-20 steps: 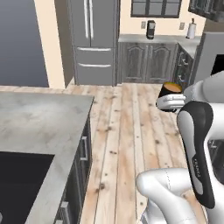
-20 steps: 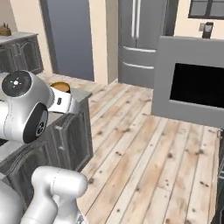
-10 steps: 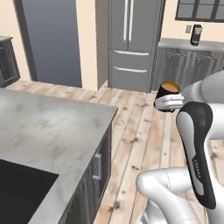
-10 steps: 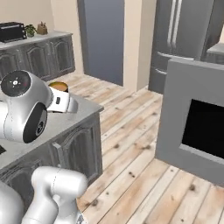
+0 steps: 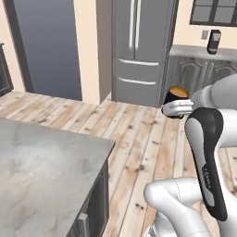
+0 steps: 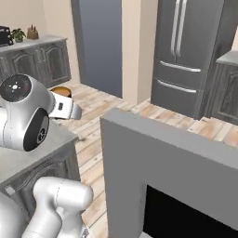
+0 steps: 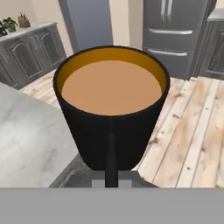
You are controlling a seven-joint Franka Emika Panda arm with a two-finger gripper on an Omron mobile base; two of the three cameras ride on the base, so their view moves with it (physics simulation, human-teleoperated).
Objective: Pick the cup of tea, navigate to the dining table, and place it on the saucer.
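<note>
The cup of tea [image 7: 111,113] is a black mug full of amber-brown liquid, held upright in the air. My gripper [image 7: 110,175] is shut on its side handle. From the left base the cup [image 5: 177,95] rides above the white hand [image 5: 178,109], over the wooden floor. From the right base its rim [image 6: 60,91] peeks over the hand [image 6: 65,108]. The kitchen counter's grey marbled top [image 5: 41,171] lies low on the left, its corner [image 7: 30,140] just below the cup. The saucer is out of view.
A steel fridge [image 5: 139,46] stands ahead, with a dark doorway [image 5: 46,46] to its left. Dark cabinets [image 6: 32,60] line the far wall. A tall grey block with a black opening [image 6: 176,176] rises close on the right. Wooden floor [image 5: 139,139] lies between.
The whole scene has shifted as the base drives and turns: the fridge has come nearer and the counter corner has slid sideways. The cup stays held the same way in the gripper.
</note>
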